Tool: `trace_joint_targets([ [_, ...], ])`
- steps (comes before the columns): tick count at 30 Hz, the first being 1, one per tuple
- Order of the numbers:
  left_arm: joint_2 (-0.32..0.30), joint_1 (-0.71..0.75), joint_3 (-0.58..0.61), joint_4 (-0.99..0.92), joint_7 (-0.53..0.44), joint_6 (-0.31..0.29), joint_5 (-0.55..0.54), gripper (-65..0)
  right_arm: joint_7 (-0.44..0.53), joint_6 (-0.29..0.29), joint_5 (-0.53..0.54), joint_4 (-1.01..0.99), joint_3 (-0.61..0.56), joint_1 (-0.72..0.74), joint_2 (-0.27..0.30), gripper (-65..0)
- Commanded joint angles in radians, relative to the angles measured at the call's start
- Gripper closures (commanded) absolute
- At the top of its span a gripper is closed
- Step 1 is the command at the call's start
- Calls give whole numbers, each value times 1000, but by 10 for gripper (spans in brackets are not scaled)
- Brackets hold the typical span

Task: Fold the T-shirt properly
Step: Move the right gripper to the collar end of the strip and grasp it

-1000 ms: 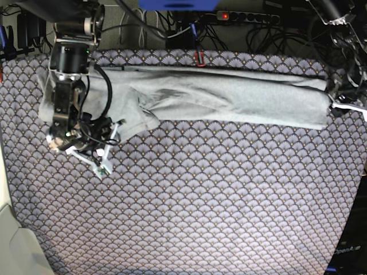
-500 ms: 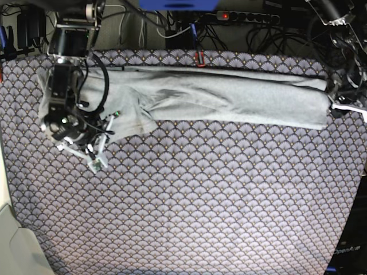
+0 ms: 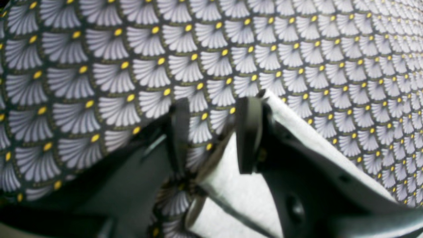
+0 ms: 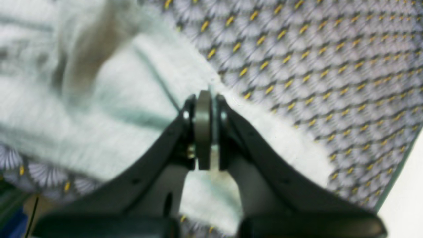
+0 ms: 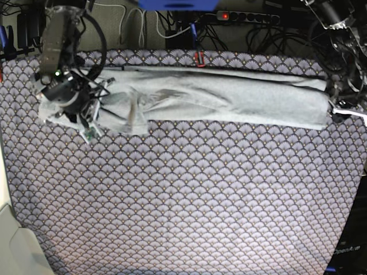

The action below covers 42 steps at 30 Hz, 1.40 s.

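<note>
The light grey T-shirt (image 5: 229, 97) lies folded into a long band across the far side of the table, with a bunched flap at its left end. There my right gripper (image 5: 60, 112) is raised above the table. In the right wrist view this gripper (image 4: 207, 96) is shut, and the shirt's edge (image 4: 271, 132) is pinched between its pads. My left gripper (image 5: 335, 107) rests at the band's right end. Seen from the left wrist, it (image 3: 213, 125) is open with tablecloth showing between the tips. Grey shirt fabric (image 3: 231, 185) lies against the right-hand finger (image 3: 248, 132).
The purple-grey fan-scale tablecloth (image 5: 189, 200) covers the whole table. Beyond the far edge are a power strip (image 5: 246, 17) and a tangle of cables. A red clip (image 5: 199, 58) sits at the cloth's far edge. The table's left edge (image 5: 4, 189) runs close to my right arm.
My right gripper has shut on the shirt's left flap and lifted it up and back. The left flap has shifted. My left arm is still.
</note>
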Motion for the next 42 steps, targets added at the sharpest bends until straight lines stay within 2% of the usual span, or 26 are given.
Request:
trace_joint_targets([
  [1, -19, -22, -2, 18, -23, -5, -12, -234, 13, -1, 0, 21, 16, 1, 4, 0],
  [13, -22, -23, -2, 13, -23, -5, -16, -234, 15, -1, 0, 24, 164, -56, 4, 0],
  [18, -28, -23, -2, -44, -23, -5, -20, -234, 10, -1, 0, 24, 210, -59, 2, 0],
  [25, -28, -22, -2, -53, -23, -6, -20, -234, 15, -1, 3, 26, 214, -119, -11, 0],
  [33, -23, -18, -2, -53, -23, -8, -23, -235, 11, -1, 2, 19, 213, -120, -25, 0],
  [38, -17, -17, -2, -53, -20, -134, -23, -235, 10, -1, 0, 15, 211, -119, -21, 0],
  [42, -17, -17, -2, -55, -20, -143, -21, -235, 10, -1, 0, 15, 210, -117, -21, 0],
])
